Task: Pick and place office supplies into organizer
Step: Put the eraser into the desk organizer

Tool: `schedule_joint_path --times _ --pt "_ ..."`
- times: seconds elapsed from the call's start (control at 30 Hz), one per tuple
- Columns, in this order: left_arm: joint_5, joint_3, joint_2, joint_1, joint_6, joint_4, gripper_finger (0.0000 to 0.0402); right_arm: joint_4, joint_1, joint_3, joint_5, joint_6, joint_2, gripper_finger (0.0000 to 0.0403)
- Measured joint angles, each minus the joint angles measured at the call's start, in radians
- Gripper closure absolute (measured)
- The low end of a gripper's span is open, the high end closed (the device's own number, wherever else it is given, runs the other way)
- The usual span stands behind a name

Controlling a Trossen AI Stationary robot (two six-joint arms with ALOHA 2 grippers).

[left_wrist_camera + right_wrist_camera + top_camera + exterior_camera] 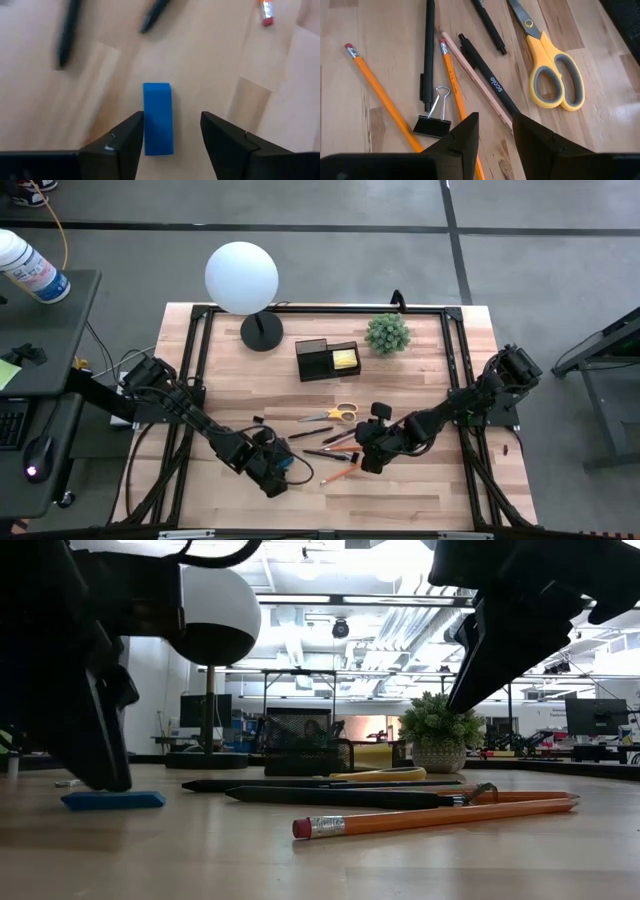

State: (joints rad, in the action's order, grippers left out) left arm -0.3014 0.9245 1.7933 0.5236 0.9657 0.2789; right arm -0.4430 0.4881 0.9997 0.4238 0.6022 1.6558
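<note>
A small blue eraser [158, 117] lies flat on the wooden table [420, 490]. My left gripper [172, 116] is open and low over it, one finger on each long side. Right of it lie several pens and pencils [335, 445], a black binder clip [434, 122] and the yellow-handled scissors [552, 75]. My right gripper [495, 117] hovers open above the pens with nothing between its fingers. The black organizer [315, 361] stands farther back, with a yellow sticky-note pad [344, 359] in one compartment. My left gripper's fingers come slanting down along the eraser's length. One finger [131, 132] stands right against the eraser's long side [146, 125]; whether it touches, I cannot tell. The other finger is clear of it. The eraser rests flat on the table.
A white globe lamp [241, 277] on a black base stands at the far left, and a small green potted plant [387, 333] is right of the organizer. An orange pencil [430, 817] lies nearest the front. A black frame runs around the table's edge.
</note>
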Motion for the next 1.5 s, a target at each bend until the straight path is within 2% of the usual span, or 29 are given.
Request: schedule_joint_path --times 0.27,0.83,1.3,1.5 --pt "-0.003 0.026 0.021 0.001 0.008 0.047 0.0205 0.002 -0.006 0.001 -0.002 0.000 0.000 0.0284" --pt "-0.016 0.030 0.022 0.000 0.008 0.094 0.0285 0.003 -0.006 0.000 0.000 0.000 0.000 0.0284" --pt "-0.014 0.033 0.022 0.000 0.019 0.115 0.0314 0.002 -0.006 0.000 0.006 0.000 0.000 0.0284" --pt "-0.008 0.084 0.028 -0.001 -0.017 0.162 0.0329 0.002 -0.006 0.000 0.012 0.000 0.000 0.0284"
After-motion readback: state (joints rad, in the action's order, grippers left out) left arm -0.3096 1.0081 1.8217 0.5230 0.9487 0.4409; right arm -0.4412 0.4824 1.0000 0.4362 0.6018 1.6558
